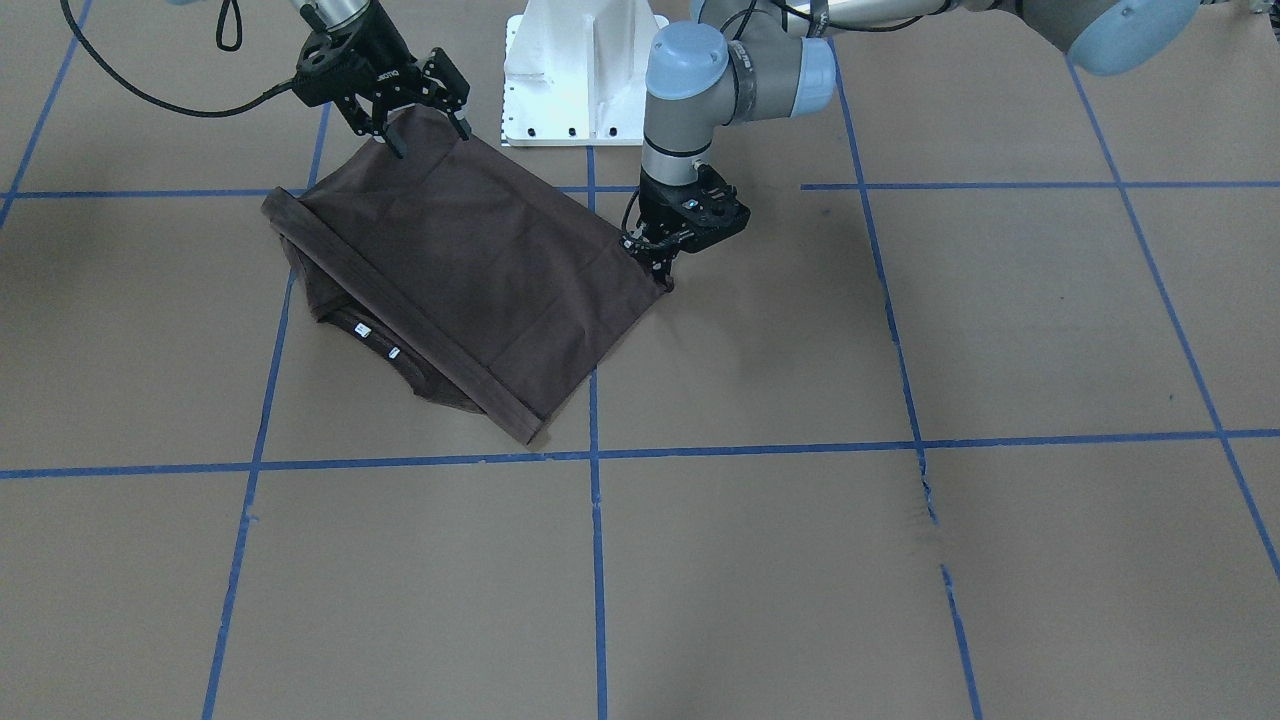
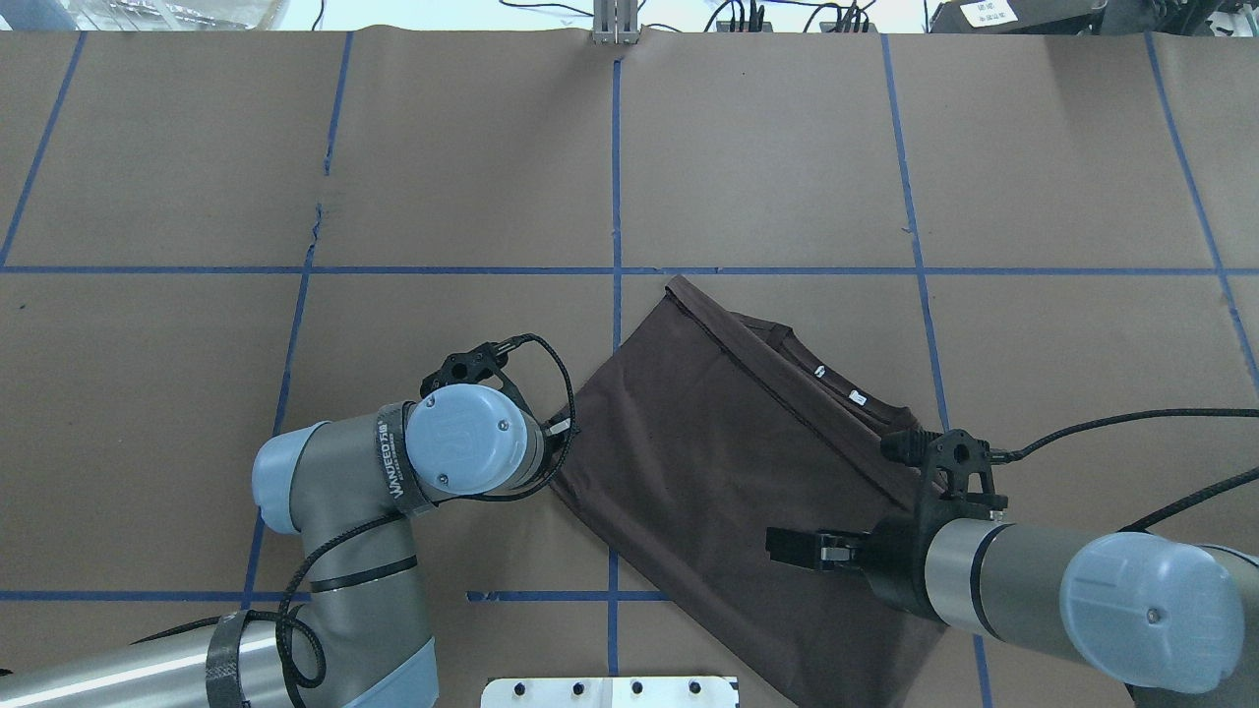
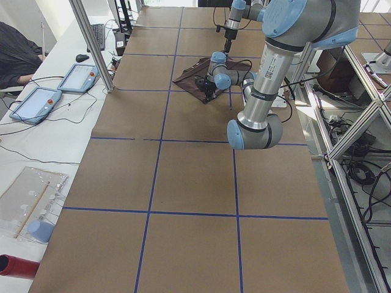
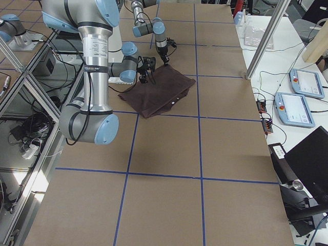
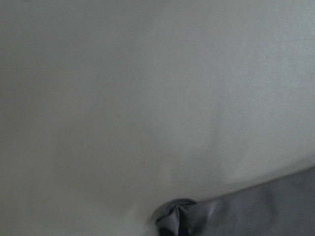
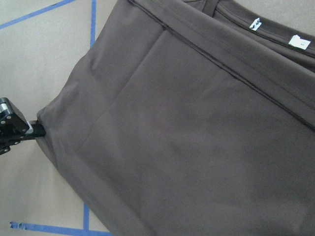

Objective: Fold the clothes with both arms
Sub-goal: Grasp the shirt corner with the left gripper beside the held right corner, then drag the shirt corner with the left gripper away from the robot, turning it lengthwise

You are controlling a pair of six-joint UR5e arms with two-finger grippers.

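From the front-facing camera I see the dark brown T-shirt (image 1: pixel 470 270) lying folded on the paper-covered bench (image 1: pixel 800 560). It sits skewed to the blue tape lines (image 1: pixel 596 560), just in front of the white pedestal (image 1: pixel 585 70). Its hem (image 1: pixel 400 318) runs across the top layer as a band, and the neck end with two small white neck tags (image 1: pixel 363 329) peeks out from under it. The left claw (image 1: pixel 662 278) points down at the shirt's corner on its own side, its fingers pinched together on a nip of cloth. The right claw (image 1: pixel 432 145) hovers well above the shirt, its jaws spread wide in the air and clamped on nothing that I can see. In the overhead view the shirt lies mostly on the robot's right of the centre tape line. The left arm's wrist covers its claw, while the right arm reaches in over the cloth. The two side cameras show the shirt far up the bench between both arms, too small for me to judge either claw. The left wrist camera is blurred, showing pale bench and a bunched tip of fabric at the bottom edge. The right wrist camera looks across smooth brown cloth to the left claw gripping the far corner.
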